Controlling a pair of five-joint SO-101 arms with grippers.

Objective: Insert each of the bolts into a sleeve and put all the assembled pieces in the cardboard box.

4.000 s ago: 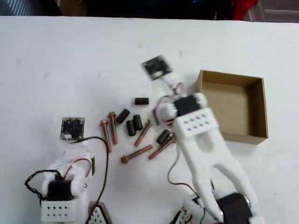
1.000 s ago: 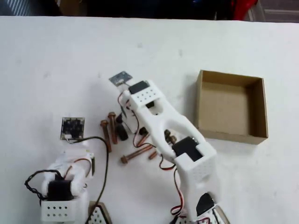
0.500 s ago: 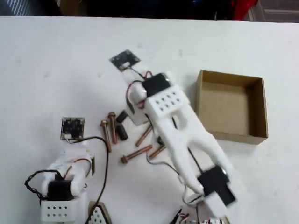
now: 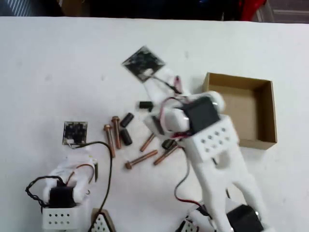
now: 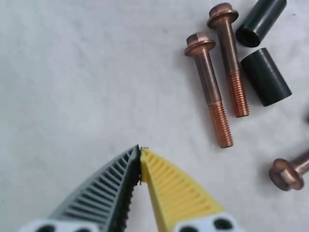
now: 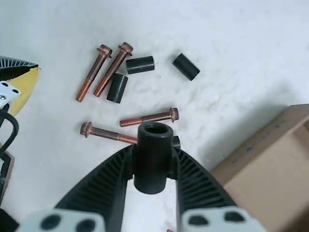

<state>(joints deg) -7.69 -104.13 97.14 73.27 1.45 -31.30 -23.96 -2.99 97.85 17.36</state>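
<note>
Clamped tight in the right pincer (image 6: pixel 153 151): one black sleeve (image 6: pixel 153 169), no bolt in its bore. Just beyond the tips, bolts (image 6: pixel 147 117) and loose sleeves (image 6: pixel 140 65) scattered on the bench (image 6: pixel 231 43); off to one side, the cardboard box (image 4: pixel 266 113), holding nothing. Left pincer (image 5: pixel 140 152) closed on nothing, two bolts just ahead; judging by this, nothing assembled or boxed yet.

Right end effector (image 6: pixel 153 154) clamped on black held sleeve (image 6: pixel 153 169), fingers pressed to both its sides, open bore toward camera. White surface (image 6: pixel 241 43) beyond. Paired bolts (image 6: pixel 103 70), copper, side by side, nearly parallel. Sleeve one (image 6: pixel 140 65) just beside their heads; sleeve two (image 6: pixel 117 87) beside their shanks; sleeve three (image 6: pixel 186 66) apart from these. Lone bolt (image 6: pixel 148 117) and long bolt (image 6: pixel 107 133) near held sleeve, long bolt's tip hidden behind it. Cardboard box (image 6: pixel 270 159) corner beside end effector. Left end effector (image 6: pixel 26 72), grey and yellow, at frame edge.
</note>
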